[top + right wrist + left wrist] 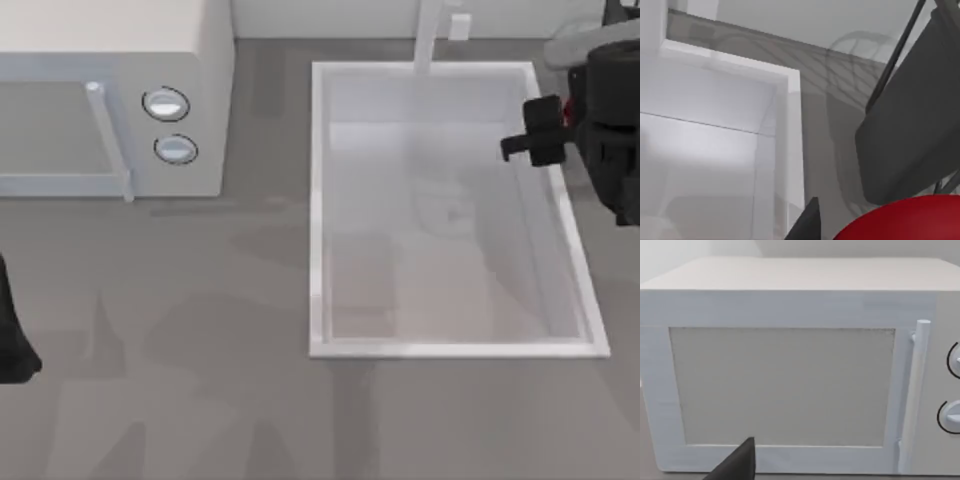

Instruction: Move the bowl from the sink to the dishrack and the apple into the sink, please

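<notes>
One arm is working: the right gripper (pixel 535 130) is hovering over the sink's (pixel 320 200) right rim, carrying the apple (pixel 905 220), which is sitting between its fingers. The basin is lying to the top view's left of the fingers. The left gripper is idling at the left edge.

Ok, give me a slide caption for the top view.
Right gripper hovers at the right rim of the large white rectangular sink, a glimpse of red beside it; white two-knob microwave at left.
</notes>
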Robot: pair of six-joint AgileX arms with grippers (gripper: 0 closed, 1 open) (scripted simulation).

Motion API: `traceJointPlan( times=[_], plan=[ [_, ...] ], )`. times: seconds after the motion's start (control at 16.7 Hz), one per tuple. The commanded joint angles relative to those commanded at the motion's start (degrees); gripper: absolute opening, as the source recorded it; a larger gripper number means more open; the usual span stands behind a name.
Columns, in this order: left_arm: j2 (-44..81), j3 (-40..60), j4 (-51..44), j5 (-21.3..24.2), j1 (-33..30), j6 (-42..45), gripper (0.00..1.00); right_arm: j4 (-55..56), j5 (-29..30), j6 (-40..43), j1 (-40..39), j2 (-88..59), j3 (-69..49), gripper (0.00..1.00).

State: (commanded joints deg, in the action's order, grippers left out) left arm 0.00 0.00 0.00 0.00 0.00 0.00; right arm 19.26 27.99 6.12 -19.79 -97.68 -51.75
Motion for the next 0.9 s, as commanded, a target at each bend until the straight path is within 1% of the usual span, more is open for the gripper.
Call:
traceJointPlan(
  times=[0.12, 0.24, 0.42, 0.6, 0.9],
  plan=[
    [0.0, 0.0, 0.0, 0.0, 0.0, 0.0, 1.0, 10.9, 3.47, -2.1, -5.51, 1.24, 3.56, 0.0],
    [0.0, 0.0, 0.0, 0.0, 0.0, 0.0, 1.0, 19.57, 6.44, -4.06, -10.3, 2.68, 6.58, 0.0],
    [0.0, 0.0, 0.0, 0.0, 0.0, 0.0, 1.0, 28.11, 9.57, -6.31, -15.46, 4.8, 9.82, 0.0],
    [0.0, 0.0, 0.0, 0.0, 0.0, 0.0, 1.0, 31.21, 10.77, -7.27, -17.46, 5.91, 11.16, 0.0],
    [0.0, 0.0, 0.0, 0.0, 0.0, 0.0, 1.0, 31.18, 10.61, -7.34, -17.24, 5.52, 10.97, 0.0]
  ],
)
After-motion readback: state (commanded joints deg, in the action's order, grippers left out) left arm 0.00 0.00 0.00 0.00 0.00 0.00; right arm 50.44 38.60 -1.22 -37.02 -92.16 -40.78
